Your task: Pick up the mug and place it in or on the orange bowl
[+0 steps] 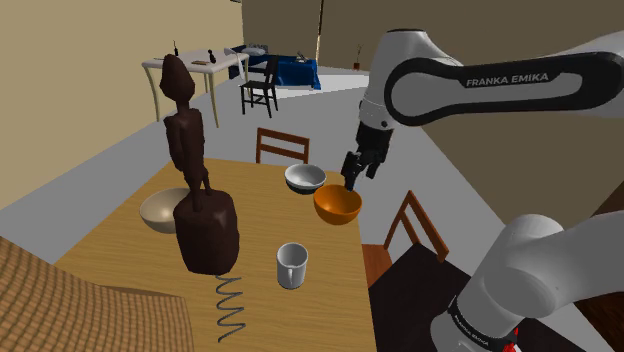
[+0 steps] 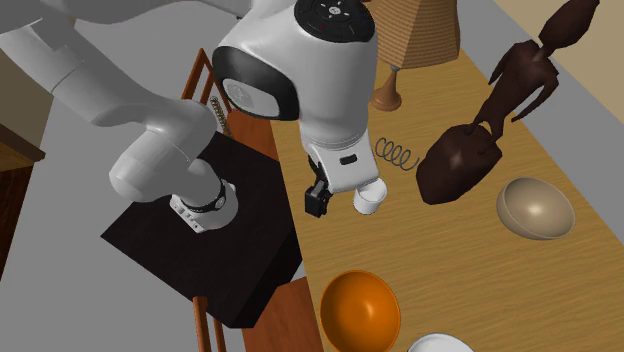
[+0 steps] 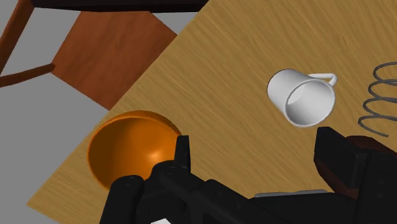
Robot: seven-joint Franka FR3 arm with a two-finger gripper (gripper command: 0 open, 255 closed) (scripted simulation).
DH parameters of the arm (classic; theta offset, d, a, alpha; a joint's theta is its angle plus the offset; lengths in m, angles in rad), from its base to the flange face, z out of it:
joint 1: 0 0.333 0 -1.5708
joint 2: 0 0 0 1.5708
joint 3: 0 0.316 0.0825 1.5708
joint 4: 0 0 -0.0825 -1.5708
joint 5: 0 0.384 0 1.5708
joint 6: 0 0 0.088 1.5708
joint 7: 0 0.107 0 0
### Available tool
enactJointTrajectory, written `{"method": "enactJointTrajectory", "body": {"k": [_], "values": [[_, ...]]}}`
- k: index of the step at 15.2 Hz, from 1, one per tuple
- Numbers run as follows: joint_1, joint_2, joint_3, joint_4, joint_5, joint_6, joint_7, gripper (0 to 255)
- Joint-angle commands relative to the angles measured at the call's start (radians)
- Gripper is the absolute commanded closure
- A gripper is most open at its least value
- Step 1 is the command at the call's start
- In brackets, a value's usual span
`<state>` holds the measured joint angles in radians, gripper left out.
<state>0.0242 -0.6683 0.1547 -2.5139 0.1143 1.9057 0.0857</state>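
Pincer: my pincer (image 1: 352,183) (image 2: 317,197) (image 3: 254,153) hangs in the air over the wooden table (image 1: 260,215) (image 2: 450,270) (image 3: 222,83), pointing down and touching nothing
Fingers: I read them as apart, with a wide gap; in the wrist view I see bare table top between them; nothing is held
Orange bowl (image 1: 337,204) (image 2: 360,308) (image 3: 130,149): nearest thing to the pincer; in the wrist view it lies below one fingertip; in the shoulder view the pincer hangs just above its rim; it sits near the table's edge
Mug (image 1: 291,265) (image 2: 369,195) (image 3: 300,97): white, upright on the table with its mouth up; in the wrist view it lies ahead of the other finger and apart from it; well apart from the orange bowl; its handle is on the side towards the coil spring
Coil spring (image 1: 230,305) (image 2: 398,153) (image 3: 378,95): dark wire, lying on the table just past the mug from the pincer
Carved figure (image 1: 195,190) (image 2: 470,150): dark brown, tall on a bulky base, further out than the mug
Pale bowl (image 1: 305,178) (image 2: 440,345): just beside the orange bowl, on the side away from the mug
Tan bowl (image 1: 160,210) (image 2: 537,208): farthest from the pincer, beyond the carved figure
Chair (image 1: 410,235) (image 3: 114,57): wooden, at the table edge by the orange bowl
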Motion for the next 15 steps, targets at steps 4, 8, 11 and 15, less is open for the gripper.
{"method": "enactJointTrajectory", "body": {"k": [4, 8, 11, 15], "values": [[0.021, 0.096, 0.063, -0.078, 0.044, 0.181, 0.063, 0], [0.034, 0.211, 0.115, -0.105, 0.069, 0.329, 0.115, 0], [0.04, 0.314, 0.156, -0.109, 0.077, 0.441, 0.158, 0], [0.038, 0.47, 0.208, -0.092, 0.059, 0.586, 0.229, 0]]}}
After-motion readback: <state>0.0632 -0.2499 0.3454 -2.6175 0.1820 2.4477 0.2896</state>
